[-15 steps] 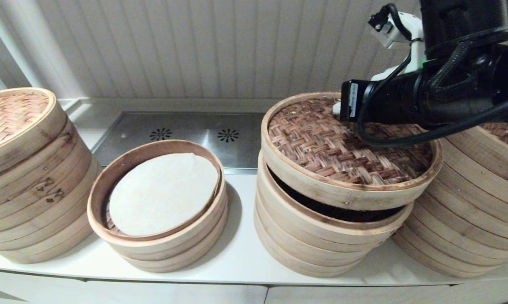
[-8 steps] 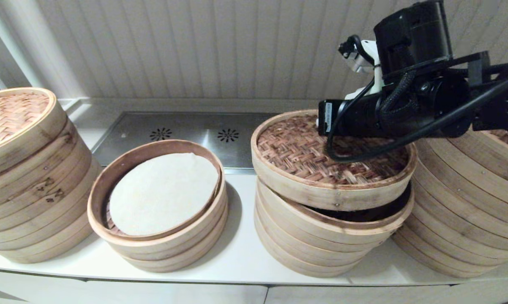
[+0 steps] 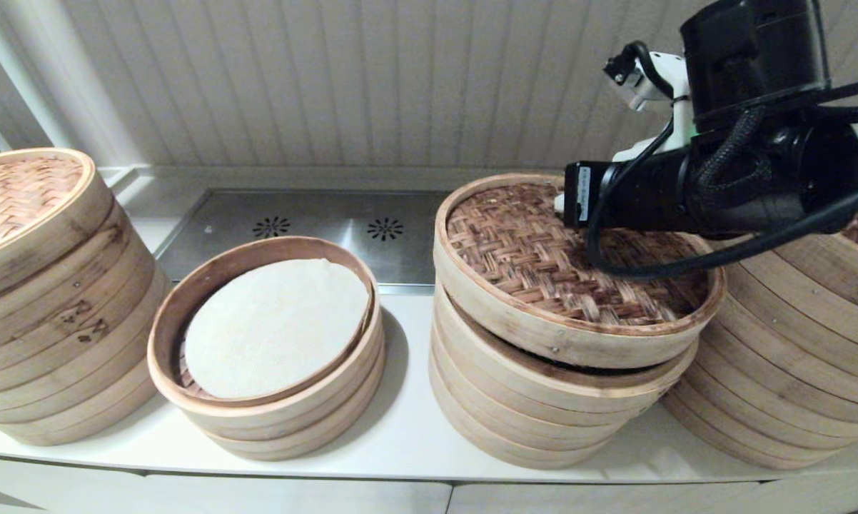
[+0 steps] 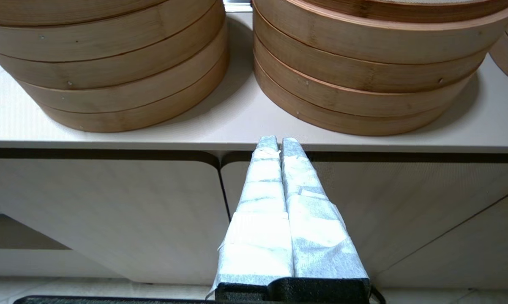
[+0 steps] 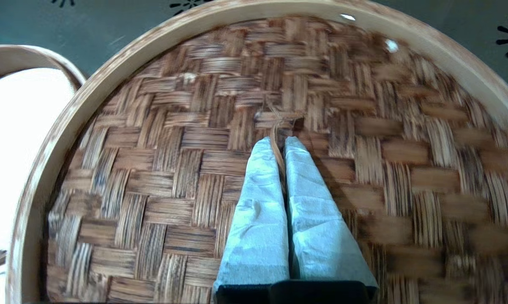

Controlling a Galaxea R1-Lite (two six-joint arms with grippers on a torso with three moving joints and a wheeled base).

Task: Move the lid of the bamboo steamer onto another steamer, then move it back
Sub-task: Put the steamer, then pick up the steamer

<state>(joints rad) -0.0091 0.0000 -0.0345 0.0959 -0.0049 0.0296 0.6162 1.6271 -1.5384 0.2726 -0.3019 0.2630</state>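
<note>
The bamboo steamer lid [image 3: 572,278], with a dark woven top and pale rim, rests tilted on the middle-right steamer stack [image 3: 543,407], a thin dark gap under its near edge. My right gripper [image 5: 279,141] is over the lid's middle, shut on the thin cord handle of the lid [image 5: 173,169]. In the head view the black right arm [image 3: 686,193] covers the fingers. An open steamer [image 3: 272,325] with a white cloth liner stands to the left of that stack. My left gripper [image 4: 279,141] is shut and empty, below the counter's front edge [image 4: 110,141].
A tall covered steamer stack [image 3: 51,300] stands at the far left and another [image 3: 814,328] at the far right, close against the middle-right stack. A steel drain plate [image 3: 315,228] lies behind the steamers, before the panelled wall.
The lid swung left and dropped, then shifted back right and settled lower onto the stack. The wide gap under its near edge has almost closed. The right arm moved with it.
</note>
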